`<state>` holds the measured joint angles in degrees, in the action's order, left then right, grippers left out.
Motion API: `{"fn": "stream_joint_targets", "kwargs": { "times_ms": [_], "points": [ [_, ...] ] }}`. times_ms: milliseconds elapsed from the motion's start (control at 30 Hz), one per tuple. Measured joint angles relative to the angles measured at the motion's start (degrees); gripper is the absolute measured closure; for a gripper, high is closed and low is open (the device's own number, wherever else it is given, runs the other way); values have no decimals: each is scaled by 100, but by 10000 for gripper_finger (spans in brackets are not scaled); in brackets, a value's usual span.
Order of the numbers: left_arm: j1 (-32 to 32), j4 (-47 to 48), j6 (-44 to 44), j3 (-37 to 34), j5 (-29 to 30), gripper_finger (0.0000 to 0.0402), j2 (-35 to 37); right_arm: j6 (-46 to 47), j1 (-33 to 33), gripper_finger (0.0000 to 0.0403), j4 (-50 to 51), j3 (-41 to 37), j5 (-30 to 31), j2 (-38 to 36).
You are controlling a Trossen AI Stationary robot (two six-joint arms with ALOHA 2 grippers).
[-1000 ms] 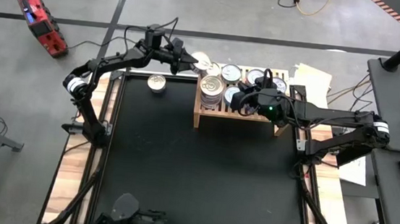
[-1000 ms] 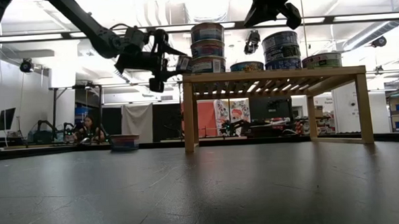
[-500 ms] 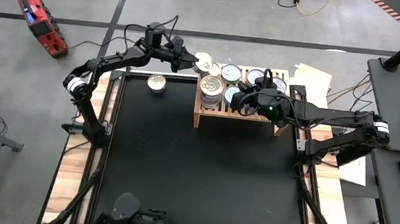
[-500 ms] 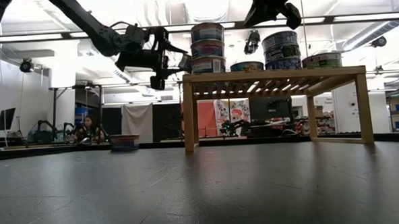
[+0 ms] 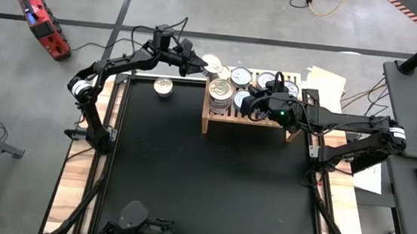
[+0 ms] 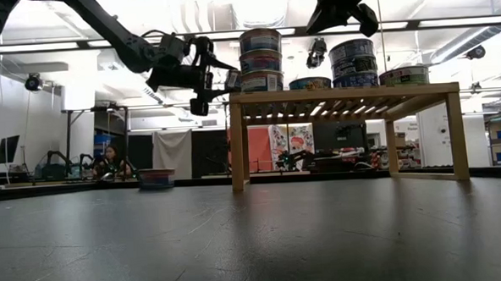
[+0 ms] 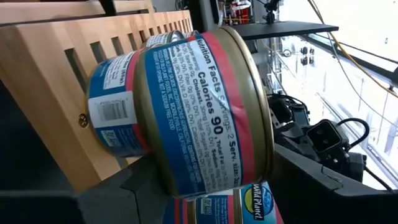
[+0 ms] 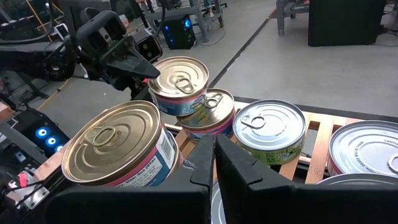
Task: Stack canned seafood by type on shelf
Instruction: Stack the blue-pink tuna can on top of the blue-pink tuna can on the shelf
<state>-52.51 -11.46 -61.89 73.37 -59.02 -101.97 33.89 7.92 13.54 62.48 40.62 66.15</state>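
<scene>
High view first: on your left a lone tin (image 5: 163,88) sits on the black mat (image 5: 211,178), well clear of the shelf (image 5: 250,117), right at the mat's back edge. Your left gripper (image 5: 200,65) hangs just off the shelf's left edge, its fingers spread part-way and clamped on a can (image 7: 205,112) with a blue and red label; in the left wrist view that can fills the space between the fingers and looks tilted, close to the tins stacked at the shelf's end (image 6: 261,59), though whether it touches them you cannot tell. Farther right, your right gripper (image 5: 249,104) hovers over the shelf top with its fingers (image 8: 205,163) pressed together and empty, tins close on every side.
</scene>
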Motion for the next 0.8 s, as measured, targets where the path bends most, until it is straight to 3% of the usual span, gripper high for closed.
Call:
{"fn": "stream_joint_targets", "kwargs": {
  "times_ms": [800],
  "points": [
    [43, 0, 416, 76, -48, 168, 0, -31, 0, 394, 0, 0, 0, 0]
  ]
}}
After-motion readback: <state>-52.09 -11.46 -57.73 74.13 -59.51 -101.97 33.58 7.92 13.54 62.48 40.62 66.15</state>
